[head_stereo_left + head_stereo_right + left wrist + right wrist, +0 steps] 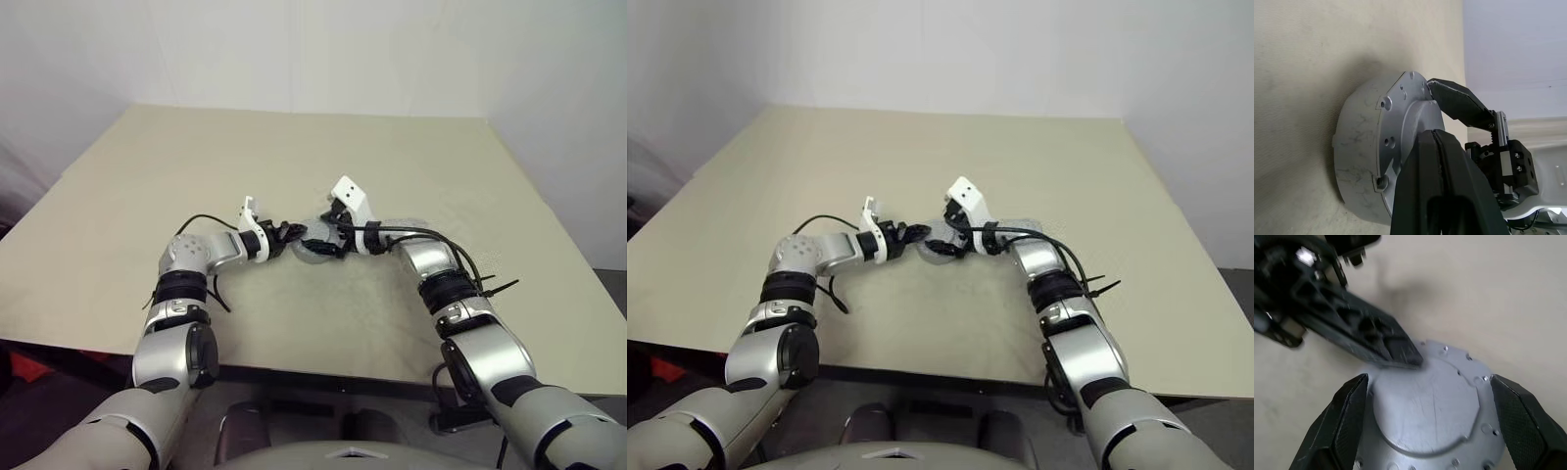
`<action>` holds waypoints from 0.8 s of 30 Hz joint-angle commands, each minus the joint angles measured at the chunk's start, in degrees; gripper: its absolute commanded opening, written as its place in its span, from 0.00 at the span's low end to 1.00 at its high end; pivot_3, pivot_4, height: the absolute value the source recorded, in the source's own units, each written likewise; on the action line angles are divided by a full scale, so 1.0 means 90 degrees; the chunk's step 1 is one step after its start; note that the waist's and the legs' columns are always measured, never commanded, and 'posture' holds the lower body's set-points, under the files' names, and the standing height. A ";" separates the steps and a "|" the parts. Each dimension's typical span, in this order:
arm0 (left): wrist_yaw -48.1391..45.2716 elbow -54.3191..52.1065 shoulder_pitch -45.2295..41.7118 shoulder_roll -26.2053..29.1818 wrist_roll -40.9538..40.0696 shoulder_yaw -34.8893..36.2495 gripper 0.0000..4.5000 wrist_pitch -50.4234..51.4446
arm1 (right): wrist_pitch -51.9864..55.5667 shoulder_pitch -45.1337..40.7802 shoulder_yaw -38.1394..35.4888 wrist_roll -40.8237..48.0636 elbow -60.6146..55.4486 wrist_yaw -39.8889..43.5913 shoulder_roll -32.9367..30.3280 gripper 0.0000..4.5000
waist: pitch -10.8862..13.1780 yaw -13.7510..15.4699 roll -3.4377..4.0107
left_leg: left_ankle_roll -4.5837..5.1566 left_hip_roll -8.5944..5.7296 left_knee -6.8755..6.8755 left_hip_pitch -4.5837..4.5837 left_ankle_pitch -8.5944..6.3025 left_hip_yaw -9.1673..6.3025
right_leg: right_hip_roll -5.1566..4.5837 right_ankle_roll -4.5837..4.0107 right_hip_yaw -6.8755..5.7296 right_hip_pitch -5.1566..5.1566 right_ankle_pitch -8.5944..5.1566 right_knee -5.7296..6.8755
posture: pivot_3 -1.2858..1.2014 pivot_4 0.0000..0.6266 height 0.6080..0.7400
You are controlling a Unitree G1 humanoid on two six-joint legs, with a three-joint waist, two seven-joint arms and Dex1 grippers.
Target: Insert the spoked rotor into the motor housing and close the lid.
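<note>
While the motor housing (1425, 416) sits lid-up on the beige surface (294, 157) between our two hands, our left hand (290, 235) has its fingers pressed together — their tips rest on the silver lid (1400, 105). Our right hand (326, 233) stands with its fingers (1342, 421) spread wide, one on each side of the housing — not gripping it.
</note>
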 commanded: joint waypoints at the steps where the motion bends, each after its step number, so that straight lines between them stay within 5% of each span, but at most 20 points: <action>1: 0.0060 -0.0053 -0.0052 -0.0034 0.0084 -0.0056 0.00 0.0121 | 0.0231 -0.0198 -0.0324 0.0452 -0.0498 0.0164 0.0047 0.99 | 0.0000 0.0001 0.0001 | -0.0001 0.0000 0.0000 -0.0014 0.0001 0.0000 | 0.0000 0.0000 -0.0001 -0.0012 0.0000 0.0000 | 0.52 0.00 1.00; 15: 0.0070 -0.0070 -0.0085 -0.0111 0.0115 -0.0066 0.00 0.0139 | 0.0293 -0.0512 -0.0181 0.0134 -0.0477 0.0653 -0.0790 0.99 | 0.0003 0.0006 0.0001 | -0.0017 0.0002 0.0004 -0.0036 0.0011 0.0000 | 0.0000 0.0000 -0.0005 -0.0030 0.0000 -0.0001 | 0.52 0.00 1.00; 24: 0.0040 -0.0153 -0.0046 -0.0173 0.0149 -0.0117 0.00 0.0121 | 0.4365 -0.1583 -0.1583 0.1352 0.0949 0.0199 -0.1202 0.99 | 0.0012 0.0020 0.0014 | -0.0019 0.0000 0.0008 -0.0039 0.0013 0.0000 | 0.0000 -0.0001 -0.0005 -0.0030 0.0001 0.0000 | 0.52 0.00 1.00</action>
